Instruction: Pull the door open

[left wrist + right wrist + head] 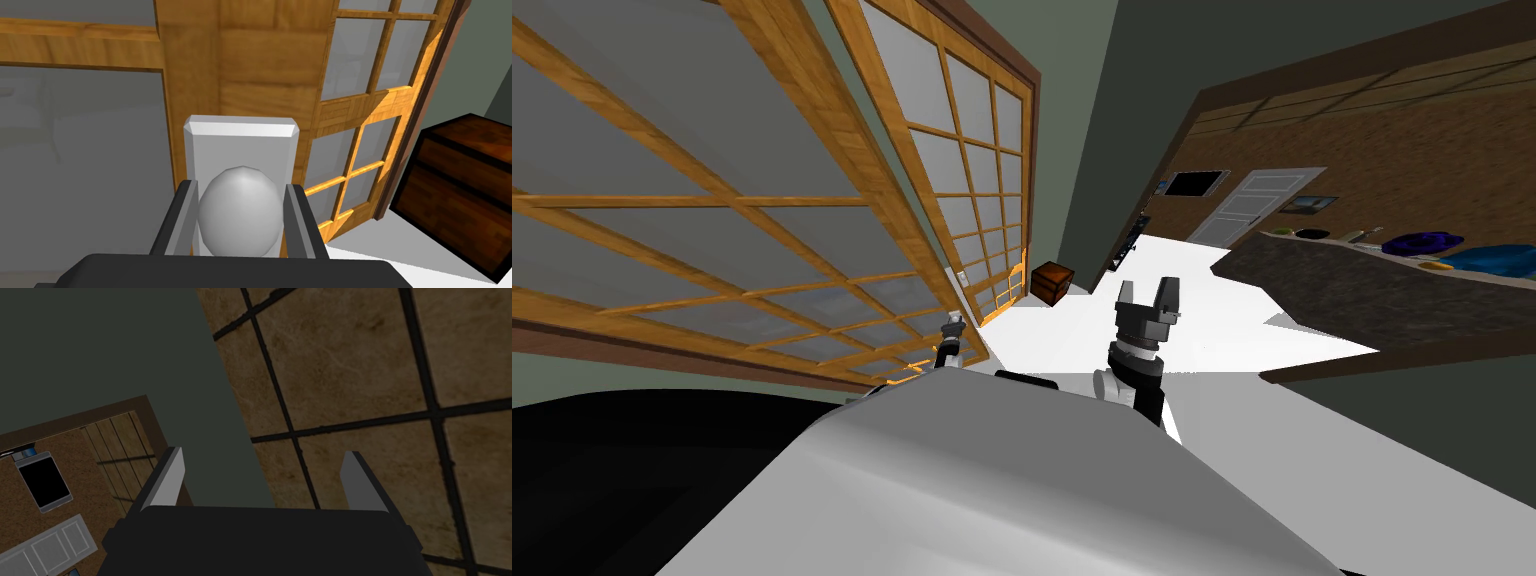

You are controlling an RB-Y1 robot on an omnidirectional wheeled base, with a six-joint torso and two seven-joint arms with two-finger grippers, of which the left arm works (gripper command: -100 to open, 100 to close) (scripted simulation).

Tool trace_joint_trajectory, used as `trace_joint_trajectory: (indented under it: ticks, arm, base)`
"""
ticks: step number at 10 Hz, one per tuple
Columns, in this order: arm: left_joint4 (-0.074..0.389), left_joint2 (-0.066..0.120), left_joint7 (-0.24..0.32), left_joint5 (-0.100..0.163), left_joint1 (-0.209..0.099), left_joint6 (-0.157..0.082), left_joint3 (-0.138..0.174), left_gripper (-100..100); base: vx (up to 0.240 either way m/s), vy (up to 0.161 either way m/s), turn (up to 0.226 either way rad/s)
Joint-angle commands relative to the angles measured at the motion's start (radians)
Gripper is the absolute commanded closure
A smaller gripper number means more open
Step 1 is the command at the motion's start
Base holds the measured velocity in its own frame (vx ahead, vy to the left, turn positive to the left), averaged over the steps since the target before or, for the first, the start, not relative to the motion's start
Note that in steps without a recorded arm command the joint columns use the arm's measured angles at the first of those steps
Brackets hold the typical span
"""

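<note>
The door [712, 200] is a wooden frame with frosted glass panes; its near stile [270, 65] shows close in the left wrist view. A grey round knob [239, 210] sits on a pale grey backplate [241, 135]. My left gripper [240, 220] is shut on the knob, one finger pressing each side. In the head view the left gripper [952, 322] sits small at the door's edge. My right gripper [1146, 296] is raised over the white floor, open and holding nothing, fingers [167, 480] wide apart.
A second glazed wooden panel [982, 170] stands beyond the door, with a brown wooden chest [1052, 282] at its foot, well away from the knob [460, 190]. A dark counter [1382, 290] with dishes lies right. White floor [1132, 330] spreads ahead.
</note>
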Motion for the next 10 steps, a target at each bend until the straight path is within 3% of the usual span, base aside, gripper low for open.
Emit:
trace_joint_trajectory:
  ticks: [1,3,10]
  arm:
    - [0.000,-0.002,0.015,-0.010,0.002,-0.002,-0.017,100]
    - [-0.008,0.000,0.015,-0.012,0.002,0.003,-0.020,100]
    - [-0.026,0.016,0.083,-0.069,0.019,-0.008,-0.103,100]
  base:
    - [-0.217,0.010,-0.057]
    - [-0.183,0.000,-0.041]
    - [-0.190,0.014,-0.055]
